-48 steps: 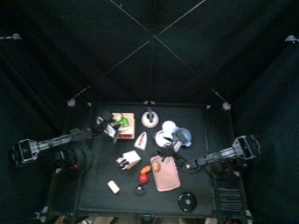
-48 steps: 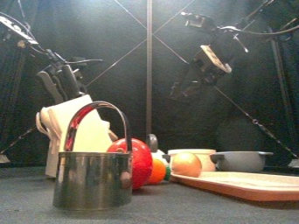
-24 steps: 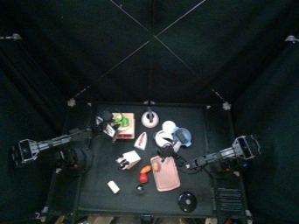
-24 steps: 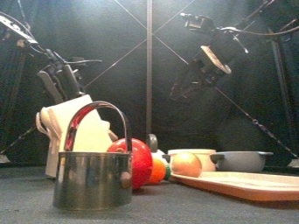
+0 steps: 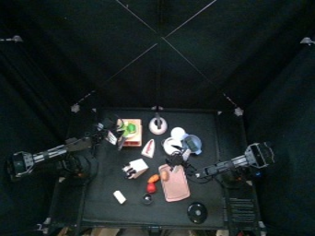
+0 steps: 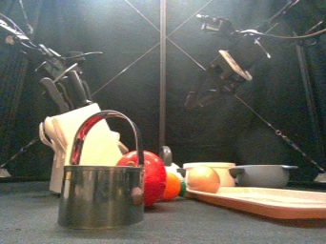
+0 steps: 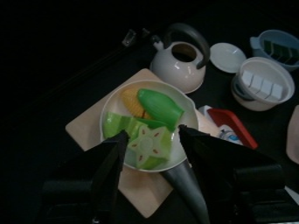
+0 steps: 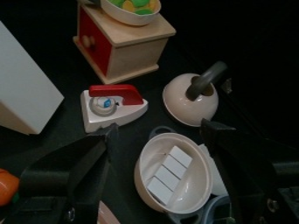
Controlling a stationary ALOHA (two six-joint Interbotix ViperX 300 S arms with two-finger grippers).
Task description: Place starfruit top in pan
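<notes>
Green starfruit top (image 7: 149, 143) lies star-face up, flat.

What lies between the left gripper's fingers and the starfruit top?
Nothing, by the left wrist view: the open left gripper hangs above the starfruit top in its bowl.

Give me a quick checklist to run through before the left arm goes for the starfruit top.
1. Left tool open: ok, jaws stand apart.
2. Starfruit top in view: ok, it lies in the white bowl on the tan slab.
3. Tool lined up over the bowl: ok in the left wrist view; its height above the bowl: cannot tell.
4. Room around the piece: not ok, other green and yellow pieces crowd it.
5. Pan located: ok, beside the kettle.
6. Way to the pan free: cannot tell, the open right tool hangs over it.
</notes>
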